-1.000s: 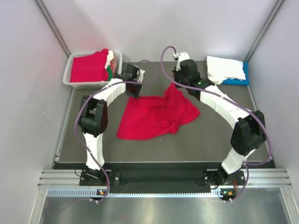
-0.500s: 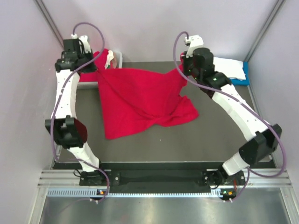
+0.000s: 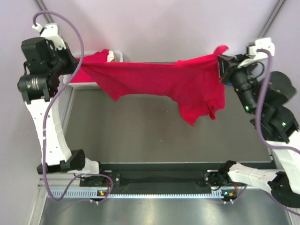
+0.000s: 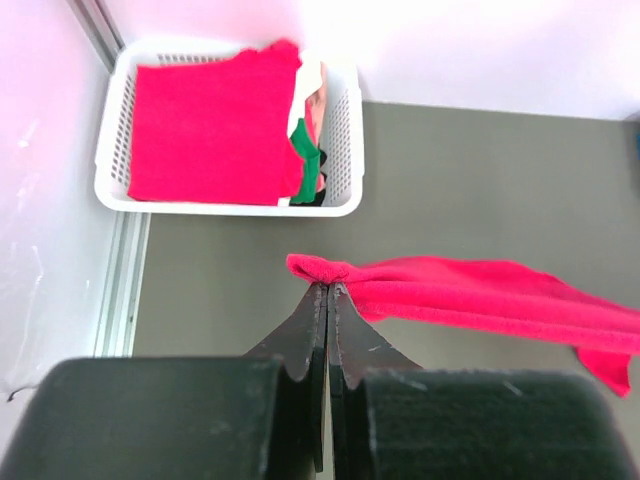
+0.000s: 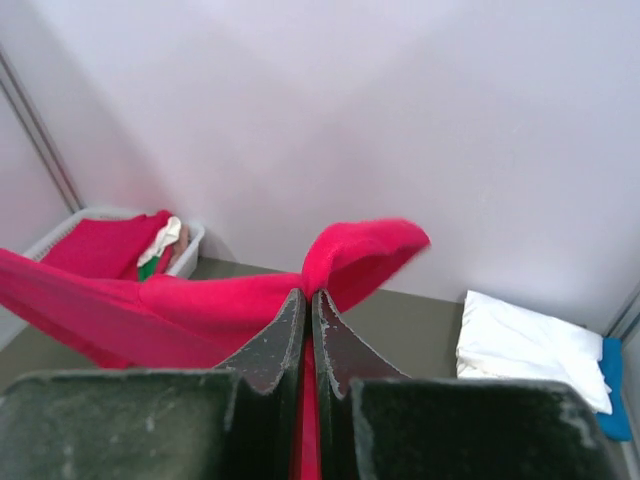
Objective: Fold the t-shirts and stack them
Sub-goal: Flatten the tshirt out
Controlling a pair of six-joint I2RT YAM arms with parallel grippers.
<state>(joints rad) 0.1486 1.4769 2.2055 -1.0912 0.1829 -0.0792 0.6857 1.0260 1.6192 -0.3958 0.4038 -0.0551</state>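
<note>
1. Left gripper (image 3: 77,65): jaws clenched on the bunched edge of the red t-shirt (image 3: 159,79). A second ago this arm was low over the worktop (image 3: 140,136) centre; now it is raised and swung out to 10 o'clock, above the near rim of the white basket (image 4: 230,205)
2. Basket at 11 o'clock is untouched and holds a folded red shirt (image 4: 210,120) with a green item (image 4: 305,160) beside it
3. The red t-shirt was a crumpled heap mid-worktop a second ago and half lifted shortly after. Now it is airborne, pulled into a taut band running 10 to 2 o'clock between the arms. A loose tail (image 3: 194,115) hangs right of centre, and I can't tell if its tip clears the worktop
4. Right gripper (image 3: 220,65): jaws clamped on the other end of the shirt, with a flap of cloth (image 5: 365,250) flopped over the tips. This arm has also gone from low centre to high and wide at 2 o'clock
5. Meaning: the spread-out step is still under way. Next, by my read, is laying it flat for the fold; nothing is folded on this shirt yet
6. Room: the middle of the worktop under the shirt is free for lay-down. Both arms sit close to the side walls, so there is little outward travel left and any further move should go down or inward
7. Watch the edges: basket on the left, and the white shirt (image 5: 530,345) on the blue one (image 5: 612,405) at 1 o'clock, which the hanging tail could drag across
</note>
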